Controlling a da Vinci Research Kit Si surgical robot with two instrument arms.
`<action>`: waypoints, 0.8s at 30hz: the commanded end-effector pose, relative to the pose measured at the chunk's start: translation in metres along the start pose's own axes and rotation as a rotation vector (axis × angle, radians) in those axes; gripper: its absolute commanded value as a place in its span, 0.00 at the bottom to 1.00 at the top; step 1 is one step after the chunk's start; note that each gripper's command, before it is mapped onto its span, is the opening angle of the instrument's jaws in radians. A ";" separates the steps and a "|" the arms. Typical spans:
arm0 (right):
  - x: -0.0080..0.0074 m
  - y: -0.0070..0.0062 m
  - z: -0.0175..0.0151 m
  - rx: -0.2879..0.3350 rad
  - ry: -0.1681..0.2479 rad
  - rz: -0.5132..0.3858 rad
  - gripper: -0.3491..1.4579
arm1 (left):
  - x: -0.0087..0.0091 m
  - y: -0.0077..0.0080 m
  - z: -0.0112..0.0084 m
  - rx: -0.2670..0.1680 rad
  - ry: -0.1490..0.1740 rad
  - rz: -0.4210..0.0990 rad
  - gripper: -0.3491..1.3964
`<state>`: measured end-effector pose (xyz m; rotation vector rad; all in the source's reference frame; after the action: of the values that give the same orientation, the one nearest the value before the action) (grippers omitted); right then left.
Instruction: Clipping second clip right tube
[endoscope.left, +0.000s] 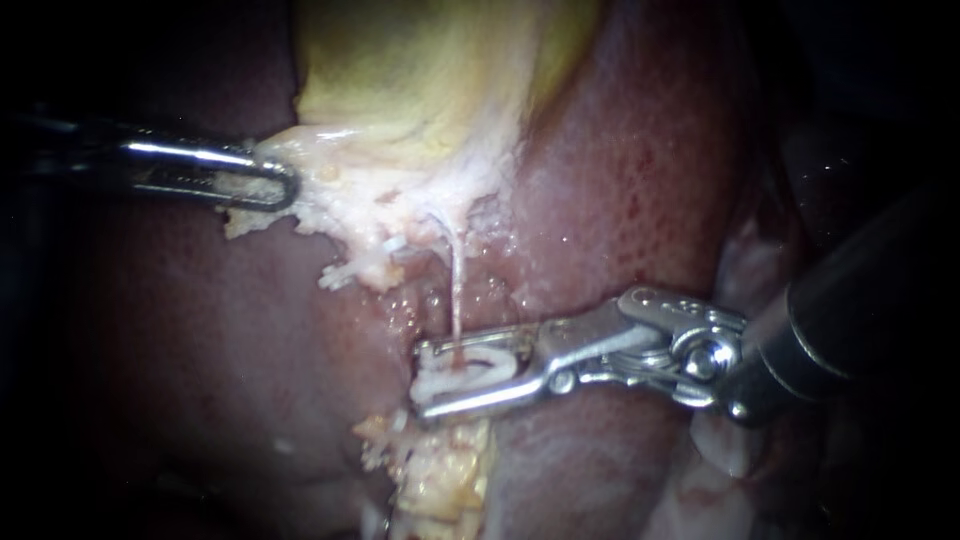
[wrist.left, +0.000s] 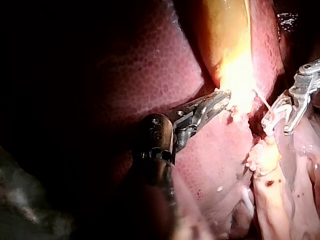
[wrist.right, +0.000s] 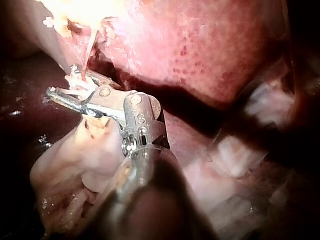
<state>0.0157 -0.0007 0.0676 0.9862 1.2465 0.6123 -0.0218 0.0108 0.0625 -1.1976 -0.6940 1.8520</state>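
Observation:
The yellow gallbladder (endoscope.left: 420, 80) hangs at the top of the endoscope view, with frayed white tissue along its lower edge. From the left, my left instrument (endoscope.left: 285, 188) is shut on that white edge; the left wrist view shows the same grip (wrist.left: 225, 99). A thin pale tube (endoscope.left: 457, 285) runs straight down from the frayed edge. My right instrument (endoscope.left: 425, 375) comes in from the right, and the tube passes between its jaws. A white clip (endoscope.left: 470, 372) sits between those jaws around the tube, touched by both. In the right wrist view the tube (wrist.right: 90, 50) enters the jaws (wrist.right: 60, 82) from above.
Dark red liver (endoscope.left: 640, 180) surrounds the field on both sides. A lump of yellowish fatty tissue (endoscope.left: 440, 470) lies just below the right instrument's jaws. Pale folds of tissue (endoscope.left: 720, 440) sit under the right instrument's wrist.

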 end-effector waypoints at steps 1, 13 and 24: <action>0.0000 0.0000 -0.0001 0.003 -0.002 -0.001 0.23 | 0.0000 -0.0001 0.0000 0.000 0.000 0.000 0.00; -0.0004 -0.0001 -0.0010 -0.017 0.011 0.063 0.00 | 0.0000 -0.0002 0.0000 0.000 0.000 0.000 0.00; -0.0006 -0.0001 -0.0009 -0.017 0.010 0.061 0.00 | 0.0000 -0.0002 0.0000 0.000 0.000 0.000 0.00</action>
<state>0.0147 -0.0010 0.0678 1.0110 1.2219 0.6761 -0.0217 0.0109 0.0627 -1.1982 -0.6942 1.8519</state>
